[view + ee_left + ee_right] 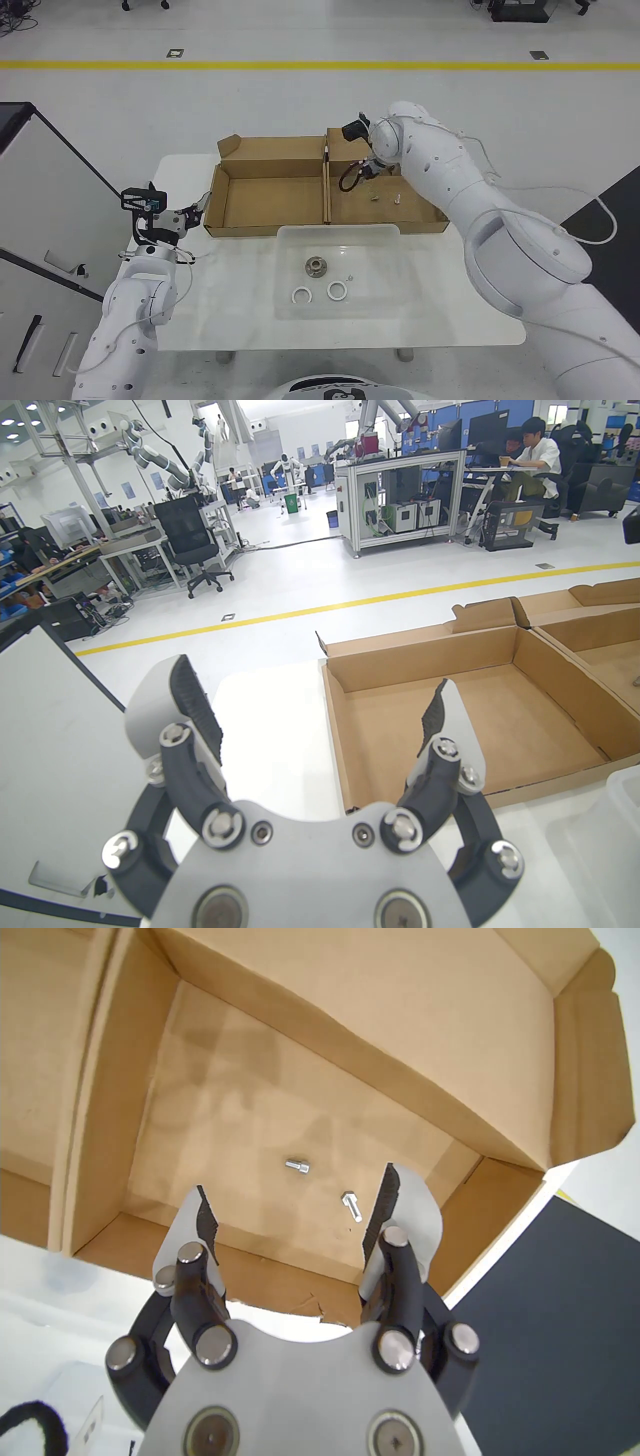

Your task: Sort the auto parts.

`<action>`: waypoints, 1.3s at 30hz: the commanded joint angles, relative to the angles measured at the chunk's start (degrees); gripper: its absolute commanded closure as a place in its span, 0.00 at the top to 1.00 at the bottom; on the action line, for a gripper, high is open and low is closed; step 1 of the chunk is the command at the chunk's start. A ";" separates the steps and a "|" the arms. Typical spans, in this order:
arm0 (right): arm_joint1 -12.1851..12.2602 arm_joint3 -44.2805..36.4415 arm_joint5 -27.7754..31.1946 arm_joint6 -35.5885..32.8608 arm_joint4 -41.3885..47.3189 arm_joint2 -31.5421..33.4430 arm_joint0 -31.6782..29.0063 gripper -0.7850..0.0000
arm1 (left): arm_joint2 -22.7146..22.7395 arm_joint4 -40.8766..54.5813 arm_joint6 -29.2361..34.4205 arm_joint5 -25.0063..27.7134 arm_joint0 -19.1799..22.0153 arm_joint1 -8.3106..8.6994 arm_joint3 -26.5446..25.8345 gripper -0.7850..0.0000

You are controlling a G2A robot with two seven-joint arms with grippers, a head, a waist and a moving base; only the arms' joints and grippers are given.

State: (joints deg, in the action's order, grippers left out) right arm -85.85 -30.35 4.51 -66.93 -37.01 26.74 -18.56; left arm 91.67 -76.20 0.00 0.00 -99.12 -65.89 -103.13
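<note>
– right gripper?
– fingers spread, nothing held, over the right cardboard box. under it a bolt and a second bolt lie apart on the box floor.
– left gripper?
– spread too, empty, with the left cardboard box just ahead. between both grippers, a clear bin holds a bearing, a white ring and a second ring.

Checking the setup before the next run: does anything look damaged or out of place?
Only minor damage: the cardboard box has a ragged tear in the rim of its wall facing the clear bin, by the open right gripper. Nothing spilled.
</note>
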 commanded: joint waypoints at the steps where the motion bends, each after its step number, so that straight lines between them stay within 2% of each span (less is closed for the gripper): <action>1: 1.36 -3.30 1.10 -1.55 0.03 1.40 -0.04 0.85 | 0.00 0.00 0.00 0.00 0.00 0.00 0.00 1.00; 3: 3.11 -7.99 2.01 -3.33 -0.04 3.21 -0.65 0.85 | 0.00 0.00 0.00 0.00 0.00 0.00 0.00 1.00; 4: 4.14 -10.63 2.33 -4.54 -0.20 4.30 -1.22 0.91 | 0.00 0.00 0.00 0.00 0.00 0.00 0.00 1.00; 6: 6.44 -17.26 2.58 -7.04 -0.57 6.98 -3.00 0.97 | 0.00 0.00 0.00 0.00 0.00 0.00 0.00 1.00; 7: 7.74 -21.01 2.51 -8.71 -0.94 8.63 -4.20 0.98 | 0.00 0.00 0.00 0.00 0.00 0.00 0.00 1.00; 8: 9.08 -25.36 2.48 -10.25 -1.70 10.33 -5.67 0.94 | 0.00 0.00 0.00 0.00 0.00 0.00 0.00 1.00; 10: 11.88 -34.73 3.21 -13.48 -2.41 14.57 -9.84 0.92 | 0.00 0.00 0.00 0.00 0.00 0.00 0.00 1.00; 15: 17.68 -56.87 4.52 -21.07 -4.24 26.12 -22.50 1.00 | 0.00 0.00 0.00 0.00 0.00 0.00 0.00 1.00; 19: 20.57 -67.30 6.86 -21.07 -4.01 30.59 -30.57 1.00 | 0.00 0.00 0.00 0.00 0.00 0.00 0.00 1.00; 23: 22.71 -73.31 8.17 -21.07 -3.23 31.11 -34.89 1.00 | 0.00 0.00 0.00 0.00 0.00 0.00 0.00 1.00; 27: 24.28 -76.42 8.86 -21.07 -1.53 29.28 -36.65 1.00 | 0.00 0.00 0.00 0.00 0.00 0.00 0.00 1.00; 39: 26.78 -77.83 10.21 -21.07 5.11 19.87 -34.27 1.00 | 0.00 0.00 0.00 0.00 0.00 0.00 0.00 1.00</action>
State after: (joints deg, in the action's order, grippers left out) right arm -59.20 -108.29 14.69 -88.00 -32.43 47.40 -53.19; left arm 91.67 -76.20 0.00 0.00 -99.12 -65.89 -103.13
